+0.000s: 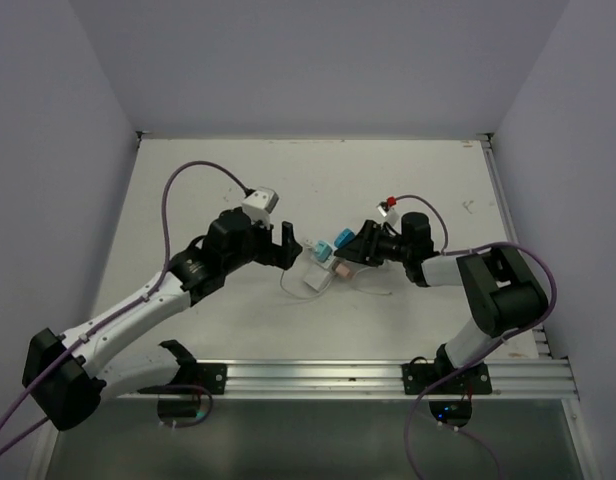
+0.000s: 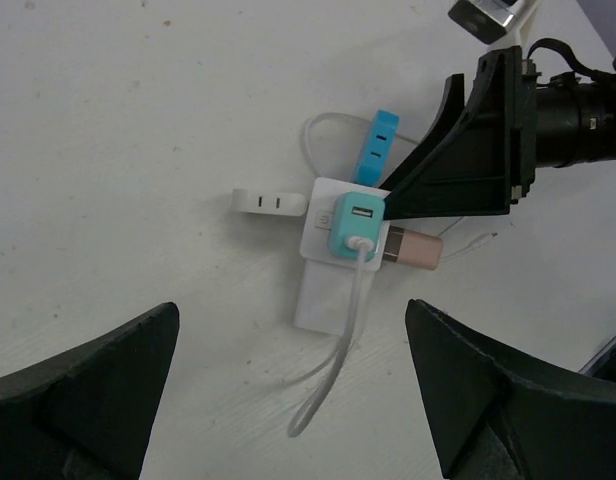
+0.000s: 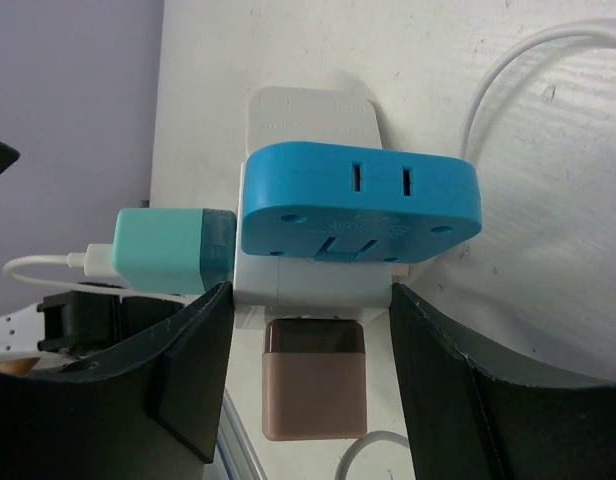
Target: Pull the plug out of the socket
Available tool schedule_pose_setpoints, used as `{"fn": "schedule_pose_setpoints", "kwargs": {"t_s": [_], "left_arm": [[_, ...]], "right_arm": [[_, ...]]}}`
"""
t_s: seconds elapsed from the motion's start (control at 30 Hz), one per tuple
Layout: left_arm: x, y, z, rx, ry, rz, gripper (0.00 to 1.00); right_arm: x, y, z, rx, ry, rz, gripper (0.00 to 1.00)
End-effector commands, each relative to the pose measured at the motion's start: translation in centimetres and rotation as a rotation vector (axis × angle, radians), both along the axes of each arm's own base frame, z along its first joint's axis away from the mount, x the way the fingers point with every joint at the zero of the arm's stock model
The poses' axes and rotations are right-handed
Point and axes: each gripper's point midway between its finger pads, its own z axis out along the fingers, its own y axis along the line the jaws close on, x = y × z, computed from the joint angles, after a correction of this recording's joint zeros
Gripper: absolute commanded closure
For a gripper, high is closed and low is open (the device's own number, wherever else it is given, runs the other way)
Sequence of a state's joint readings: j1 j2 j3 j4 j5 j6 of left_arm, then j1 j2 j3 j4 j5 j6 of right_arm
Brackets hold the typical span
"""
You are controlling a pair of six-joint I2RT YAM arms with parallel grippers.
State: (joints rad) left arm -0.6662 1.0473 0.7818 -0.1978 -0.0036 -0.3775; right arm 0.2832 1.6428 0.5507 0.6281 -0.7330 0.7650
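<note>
Teal plug (image 2: 353, 225) atop white socket (image 2: 323, 295), axis apparently vertical

Soft, even overhead light leaves the white table (image 1: 238, 180) bright and slightly washed out around the socket (image 2: 326, 285), with only faint shadows just beside it, while the dark foreground fingers (image 3: 178, 390) flanking it look blurred.

You have a white table (image 1: 188, 200) in front of you, with a few small dark marks (image 1: 469, 206) toward its far right. Pale lilac walls (image 1: 308, 60) close it in at the back and on both sides. A ribbed metal rail (image 1: 318, 377) runs along the near edge. A small white block (image 2: 269, 201) with two slots is plugged into the side of the white socket.
</note>
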Motion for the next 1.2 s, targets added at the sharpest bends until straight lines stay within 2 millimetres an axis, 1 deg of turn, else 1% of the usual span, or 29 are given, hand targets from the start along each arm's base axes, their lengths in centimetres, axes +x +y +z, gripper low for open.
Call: {"fn": "schedule_pose_setpoints", "kwargs": {"t_s": [0.0,0.03,0.07,0.1,0.13,0.17,0.2,0.27,0.33,0.37,0.53,0.57,0.77,1.0,1.17], "left_arm": [[1.1,-2.3,2.5,0.003,-0.044,0.090,0.01],[1.0,-3.0,2.4,0.001,-0.030,0.099,0.02],[0.5,-4.5,1.9,0.020,-0.016,0.081,0.03],[0.6,-4.9,1.7,0.033,-0.018,0.090,0.05],[0.2,-5.7,1.3,0.042,-0.012,0.080,0.06],[0.4,-6.3,0.7,0.069,0.003,0.079,0.07],[0.4,-6.5,0.4,0.085,0.004,0.084,0.07],[0.6,-7.1,-0.2,0.128,0.011,0.078,0.08],[1.0,-7.1,-0.6,0.175,-0.003,0.075,0.09],[1.3,-7.5,-0.8,0.198,-0.005,0.067,0.13],[2.1,-8.2,-1.3,0.282,-0.022,0.029,0.22],[2.2,-8.5,-1.4,0.294,-0.024,0.018,0.26],[2.4,-9.1,-2.5,0.369,-0.016,-0.045,0.29],[1.9,-9.4,-4.9,0.429,0.040,-0.093,0.32],[1.8,-9.8,-5.6,0.447,0.056,-0.121,0.35]], "right_arm": [[0.0,0.4,1.9,0.023,-0.115,0.034,1.00],[-0.3,0.3,1.6,0.028,-0.104,0.034,1.00],[-0.2,0.4,1.6,0.039,-0.118,0.034,1.00],[-0.2,0.4,1.4,0.048,-0.113,0.033,1.00],[-0.6,0.5,1.2,0.066,-0.090,0.034,1.00],[-0.5,0.6,1.6,0.082,-0.113,0.037,1.00],[-0.6,0.7,1.2,0.089,-0.099,0.038,1.00],[-0.8,0.8,1.2,0.112,-0.102,0.042,1.00],[-0.9,0.9,0.9,0.125,-0.085,0.039,1.00],[-1.0,1.0,1.0,0.133,-0.090,0.045,1.00],[-0.8,0.9,0.7,0.129,-0.082,0.039,1.00],[-0.9,0.9,0.5,0.123,-0.073,0.038,1.00],[-0.8,0.8,0.6,0.117,-0.077,0.036,1.00],[-0.8,0.8,0.5,0.114,-0.075,0.040,1.00],[-0.8,0.8,0.6,0.111,-0.076,0.038,1.00]]}}
